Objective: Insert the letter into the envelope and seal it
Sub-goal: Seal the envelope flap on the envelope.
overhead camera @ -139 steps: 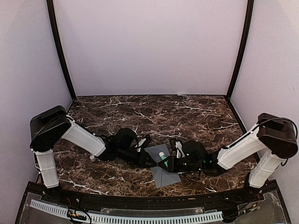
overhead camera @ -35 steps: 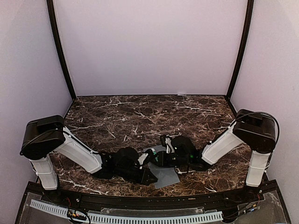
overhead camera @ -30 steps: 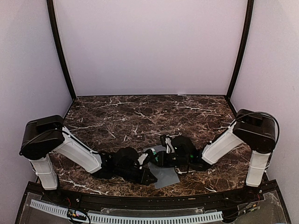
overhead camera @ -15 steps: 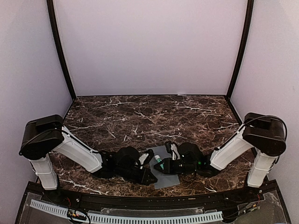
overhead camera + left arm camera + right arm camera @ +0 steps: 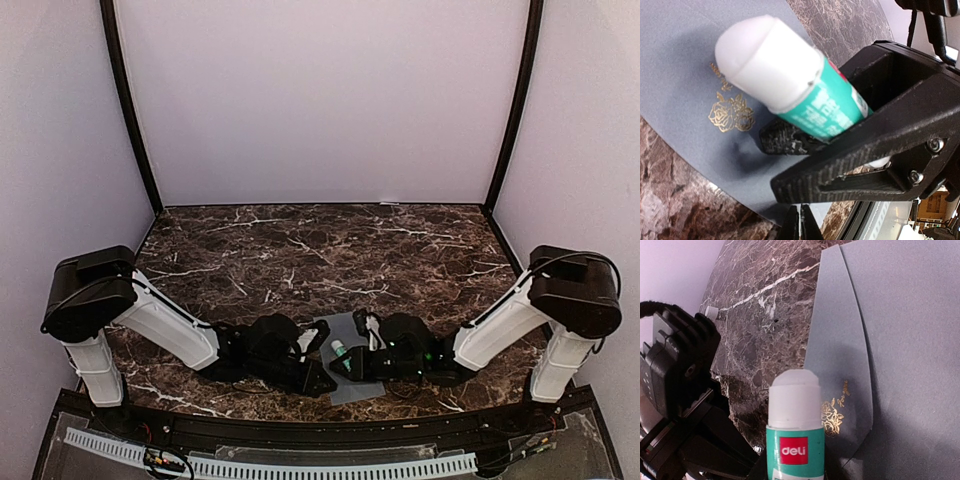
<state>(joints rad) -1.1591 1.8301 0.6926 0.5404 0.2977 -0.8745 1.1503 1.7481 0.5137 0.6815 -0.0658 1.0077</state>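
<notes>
The grey-blue envelope lies flat near the table's front edge. Its pointed flap is folded down and a gold rose mark sits at the tip. My right gripper is shut on a green glue stick with a white domed top, held just above the envelope. The left gripper is shut, its thin tips together at the envelope's near edge. Whether paper is between them is unclear. The letter is hidden.
The dark marble table runs back to lilac walls. The two black wrists nearly meet over the envelope, and the left gripper's body is close beside the glue stick. A black rail borders the front edge.
Over the last second my right gripper has carried the glue stick nearer to the front edge along the envelope. The left arm has stayed still.
</notes>
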